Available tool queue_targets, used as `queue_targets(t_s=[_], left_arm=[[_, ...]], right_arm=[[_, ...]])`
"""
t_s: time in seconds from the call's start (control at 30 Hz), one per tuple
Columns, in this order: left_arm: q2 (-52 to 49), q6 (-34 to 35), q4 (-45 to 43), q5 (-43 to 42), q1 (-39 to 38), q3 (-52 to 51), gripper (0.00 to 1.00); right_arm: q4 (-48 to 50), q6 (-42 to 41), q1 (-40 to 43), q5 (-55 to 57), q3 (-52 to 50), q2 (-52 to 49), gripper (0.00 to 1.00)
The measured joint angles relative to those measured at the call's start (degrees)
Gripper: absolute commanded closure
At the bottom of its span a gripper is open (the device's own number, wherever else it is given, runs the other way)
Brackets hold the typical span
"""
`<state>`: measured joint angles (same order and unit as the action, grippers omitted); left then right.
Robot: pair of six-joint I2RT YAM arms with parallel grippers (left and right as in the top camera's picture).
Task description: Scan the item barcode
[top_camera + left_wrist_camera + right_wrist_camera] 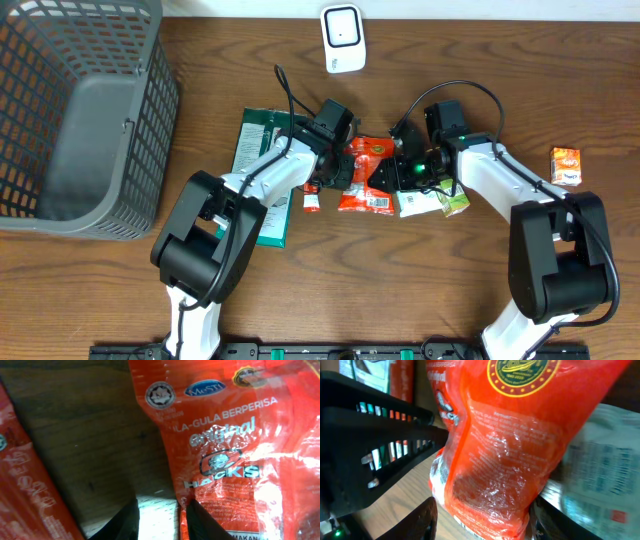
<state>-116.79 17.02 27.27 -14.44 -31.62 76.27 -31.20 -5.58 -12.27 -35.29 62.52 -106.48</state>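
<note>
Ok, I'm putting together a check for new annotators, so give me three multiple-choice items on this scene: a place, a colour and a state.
1. Where is the white scanner? A in the basket; B at the far edge of the table; C under the left arm.
2. What colour is the Hacks candy bag? A green; B red; C blue.
3. The gray basket is: A tipped on its side; B holding the bag; C upright with nothing seen inside.

B: it sits by the top edge in the overhead view.
B: it is red in every view.
C: only the basket's bare floor shows.
</note>
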Motion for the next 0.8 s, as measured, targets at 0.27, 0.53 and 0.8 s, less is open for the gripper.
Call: queue_targets(t_s=[0.27, 0.53, 0.8], left_arm=[[0.33, 0.81, 0.37, 1.62, 0.02, -0.35, 0.69], [0.35, 0.83, 0.11, 1.75, 0.00, -0.46, 0.69], [0.57, 1.01, -0.13, 1.95, 0.00, -0.83, 0.69]], right_arm=[[1.14, -0.11, -0.87, -1.81, -0.02, 0.00, 0.45], [7.39, -2.64, -0.87, -1.36, -3.17, 0.00, 0.45], [18.64, -7.96, -0.87, -1.60, -8.90, 0.00, 0.40]])
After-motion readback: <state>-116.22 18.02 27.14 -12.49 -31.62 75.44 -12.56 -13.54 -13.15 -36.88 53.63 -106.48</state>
